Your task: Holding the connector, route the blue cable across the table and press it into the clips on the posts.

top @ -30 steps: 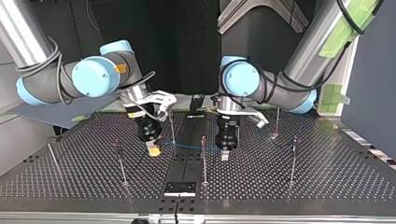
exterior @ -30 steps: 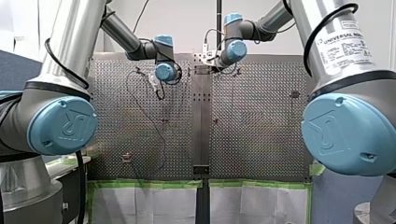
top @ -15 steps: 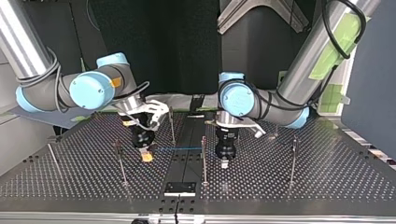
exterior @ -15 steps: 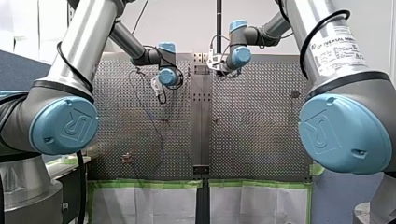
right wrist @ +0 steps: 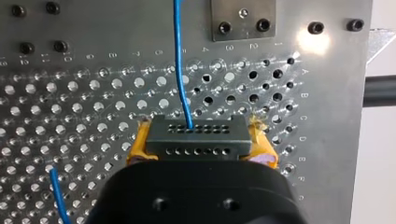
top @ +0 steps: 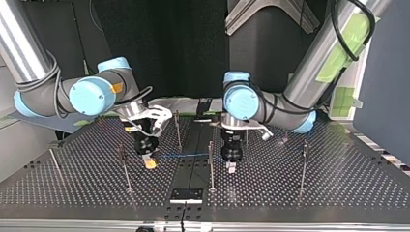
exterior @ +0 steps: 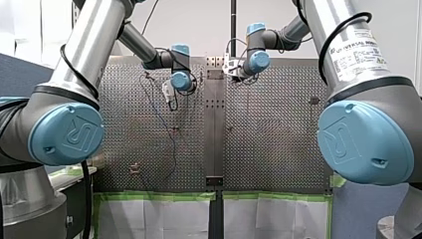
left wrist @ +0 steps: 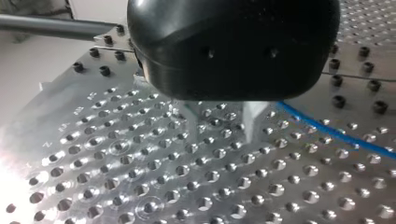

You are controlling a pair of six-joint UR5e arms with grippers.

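Note:
In the right wrist view my right gripper (right wrist: 201, 150) is shut, its yellow pads (right wrist: 137, 150) clamping a dark multi-hole connector (right wrist: 196, 133). The blue cable (right wrist: 180, 60) leaves the connector over the perforated plate. In the top view my right gripper (top: 151, 163) hangs low at the left. From there the cable (top: 186, 155) runs level to a thin post (top: 211, 164) at the middle. My left gripper (top: 232, 166) hovers just right of that post. Its metal fingers (left wrist: 189, 116) stand apart with nothing between them, so my left gripper (left wrist: 219, 122) is open, and the cable (left wrist: 327, 130) lies beside it.
More thin posts rise from the perforated table (top: 338, 183): one behind the cable (top: 178, 130), one at the near left (top: 123, 166) and one at the right (top: 303, 164). A dark plate (top: 186, 195) sits at the near edge of the centre strip. Slack cable (exterior: 161, 114) loops over the front view's left half.
Both grippers have sunk lower and come nearer the top view's front edge. The cable between them now lies lower and straighter, reaching the middle post.

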